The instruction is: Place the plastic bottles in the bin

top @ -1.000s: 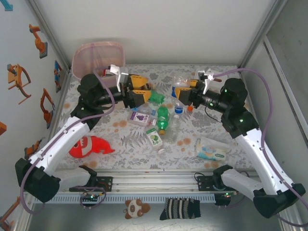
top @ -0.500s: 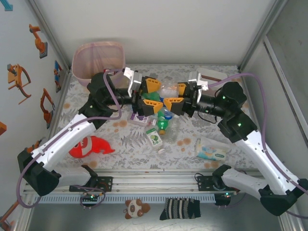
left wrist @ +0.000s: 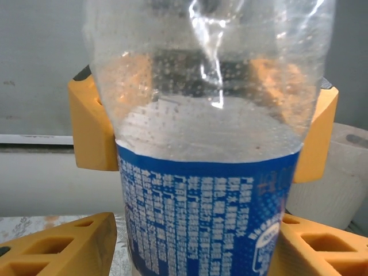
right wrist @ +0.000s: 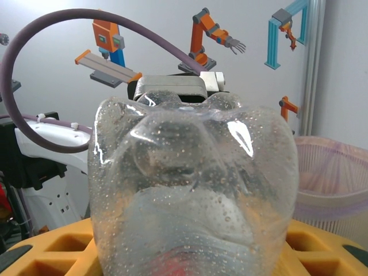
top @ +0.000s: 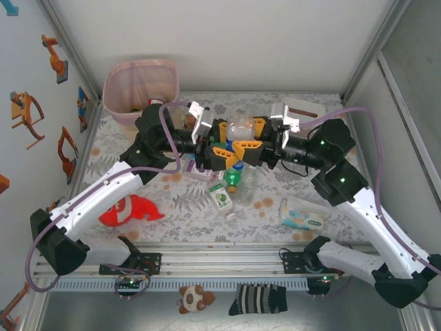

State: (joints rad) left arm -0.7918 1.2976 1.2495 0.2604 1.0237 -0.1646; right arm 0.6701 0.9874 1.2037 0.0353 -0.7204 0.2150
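Right claw (top: pixel 252 141): we see it clamped on the clear bottle (top: pixel 239 129).
Left claw (top: pixel 222 141): half open around the bottle's blue label (left wrist: pixel 201 213); we cannot tell whether it presses.
Bin (top: pixel 114 103): back left corner, well apart.

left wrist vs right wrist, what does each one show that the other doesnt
Left wrist, not right wrist: the blue label on the bottle, the right arm. Right wrist, not left wrist: the bin, the left arm, wall stickers. Both: the clear bottle, with yellow fingers beside it.
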